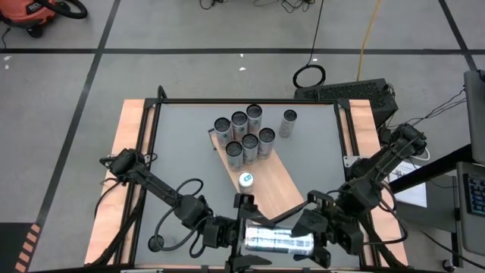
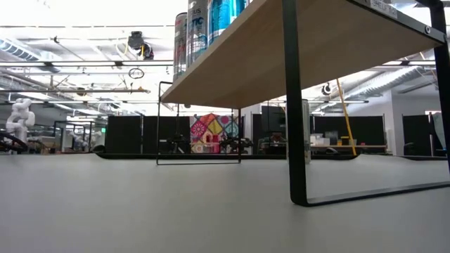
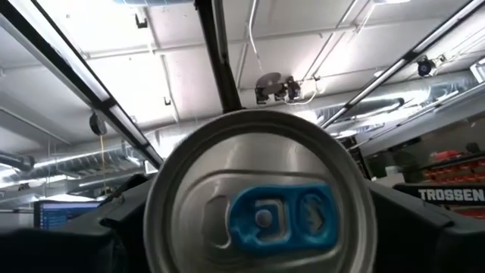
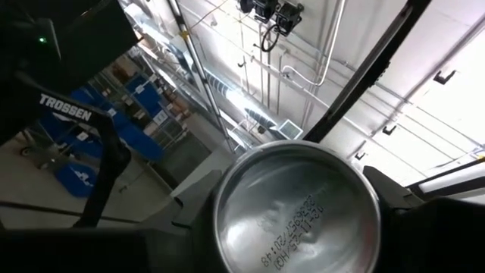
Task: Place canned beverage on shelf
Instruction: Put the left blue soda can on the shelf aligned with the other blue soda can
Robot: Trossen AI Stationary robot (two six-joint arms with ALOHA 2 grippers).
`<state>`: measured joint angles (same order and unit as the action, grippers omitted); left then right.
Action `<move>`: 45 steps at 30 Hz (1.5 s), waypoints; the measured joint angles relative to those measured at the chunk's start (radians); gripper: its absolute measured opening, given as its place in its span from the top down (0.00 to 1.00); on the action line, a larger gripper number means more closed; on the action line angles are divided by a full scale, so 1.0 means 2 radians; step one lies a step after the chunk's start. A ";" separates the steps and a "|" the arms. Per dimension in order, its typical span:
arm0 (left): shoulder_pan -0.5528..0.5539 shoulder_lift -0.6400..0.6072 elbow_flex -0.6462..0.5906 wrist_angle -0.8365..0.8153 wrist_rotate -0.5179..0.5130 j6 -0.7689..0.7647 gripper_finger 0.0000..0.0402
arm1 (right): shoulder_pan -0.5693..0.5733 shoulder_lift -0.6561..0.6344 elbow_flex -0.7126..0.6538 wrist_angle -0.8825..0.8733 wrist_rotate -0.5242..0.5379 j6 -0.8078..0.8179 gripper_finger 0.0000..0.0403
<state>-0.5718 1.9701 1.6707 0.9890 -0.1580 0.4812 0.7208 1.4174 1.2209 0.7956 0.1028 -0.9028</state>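
Observation:
A silver canned beverage (image 1: pixel 276 241) lies level in the air over the table's near edge, between my two grippers. My right gripper (image 1: pixel 312 232) is shut on its bottom end, whose base with a printed code (image 4: pixel 297 214) faces the right wrist camera. My left gripper (image 1: pixel 244 233) stands open, one finger on each side of the top end, where the blue pull tab (image 3: pixel 282 218) shows. The shelf (image 1: pixel 274 186), a light-brown board, runs slantwise across the table. Several cans (image 1: pixel 242 136) stand at its far end and one white-topped can (image 1: pixel 245 180) near its middle. My right gripper pinches the can's bottom end (image 4: pixel 221 221) between its two fingers, which reach in from the table's right and lie along the can's wall. The can is lifted clear of the table and lies about level, its top toward the table's left.
One more can (image 1: pixel 289 123) stands on the grey tabletop to the right of the shelf's far end. In the low view the shelf board (image 2: pixel 309 49) sits high on black metal legs (image 2: pixel 292 105). A black frame (image 1: pixel 250 101) rims the table.

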 joint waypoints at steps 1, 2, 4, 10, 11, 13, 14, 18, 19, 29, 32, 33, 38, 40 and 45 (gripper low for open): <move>0.000 0.000 0.000 0.000 0.000 0.000 0.13 | 0.000 0.000 0.000 -0.001 -0.001 0.000 0.58; 0.000 0.000 0.000 0.000 0.000 0.000 0.15 | 0.000 0.000 0.000 -0.002 -0.001 0.000 0.58; 0.000 0.000 0.000 0.000 -0.001 0.000 0.19 | 0.000 0.000 0.000 -0.002 -0.002 0.000 0.58; 0.000 0.000 0.000 -0.001 -0.005 -0.008 0.35 | 0.000 0.000 0.000 -0.006 -0.002 -0.001 0.58; 0.000 0.000 0.000 0.000 -0.006 -0.008 0.38 | 0.000 0.000 0.000 -0.005 -0.001 -0.001 0.58; 0.000 0.000 0.000 -0.002 -0.011 -0.010 0.43 | 0.000 0.000 0.000 -0.005 0.001 0.005 0.55; -0.001 0.000 0.000 -0.004 -0.015 -0.012 0.45 | 0.000 0.000 0.000 -0.006 0.003 0.011 0.54; -0.003 -0.001 0.000 -0.024 -0.039 -0.014 0.46 | 0.001 0.000 0.000 -0.026 0.017 0.052 0.46; -0.004 -0.001 0.000 -0.029 -0.044 -0.014 0.46 | 0.001 0.000 0.000 -0.030 0.027 0.070 0.44; -0.029 -0.005 -0.001 -0.123 -0.198 -0.005 0.42 | 0.048 -0.002 0.000 -0.133 0.226 0.210 0.36; -0.040 -0.008 -0.001 -0.152 -0.263 -0.002 0.42 | 0.068 -0.002 0.000 -0.164 0.308 0.249 0.35; -0.045 -0.008 -0.001 -0.157 -0.279 -0.002 0.42 | 0.074 -0.002 0.001 -0.175 0.339 0.268 0.35; -0.059 -0.010 0.000 -0.175 -0.343 -0.018 0.42 | 0.089 -0.002 0.001 -0.258 0.421 0.358 0.34; -0.059 -0.010 0.000 -0.193 -0.353 -0.044 0.42 | 0.090 -0.002 0.001 -0.289 0.421 0.384 0.34; -0.058 -0.010 0.000 -0.246 -0.361 -0.131 0.42 | 0.090 -0.002 0.000 -0.358 0.405 0.444 0.34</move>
<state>-0.6873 1.9492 1.6699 0.4967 -0.8804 0.2190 0.9005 1.4124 1.2217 0.0796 0.9122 -0.0139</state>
